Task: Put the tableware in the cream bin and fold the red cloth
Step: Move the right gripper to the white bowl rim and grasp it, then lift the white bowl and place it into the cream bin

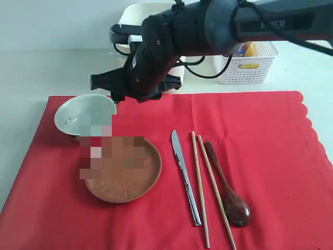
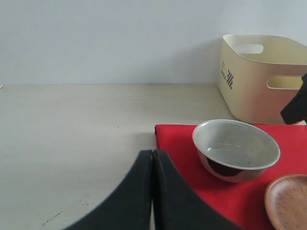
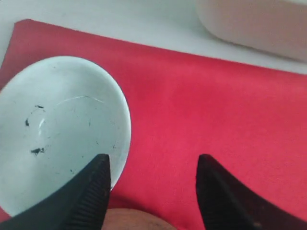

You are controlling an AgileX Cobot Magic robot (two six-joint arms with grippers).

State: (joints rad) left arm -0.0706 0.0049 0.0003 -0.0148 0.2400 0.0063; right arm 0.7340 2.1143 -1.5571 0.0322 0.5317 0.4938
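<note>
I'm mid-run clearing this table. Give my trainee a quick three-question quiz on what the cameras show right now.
1. True or false: the right hand is open, close to the bowl.
2. What lies between the knife and the spoon? A chopsticks, B a fork, C a lemon.
3. Fill in: the left hand is ____ (open or shut).
Key: 1 true; 2 A; 3 shut.

The glossy black right arm (image 1: 208, 23) reaches from the tabletop's right side across the middle toward its far left corner, wrist bent downward, its black two-fingered right tool (image 3: 153, 167) half open. The black left tool (image 2: 152, 160) has its fingers pressed together.
</note>
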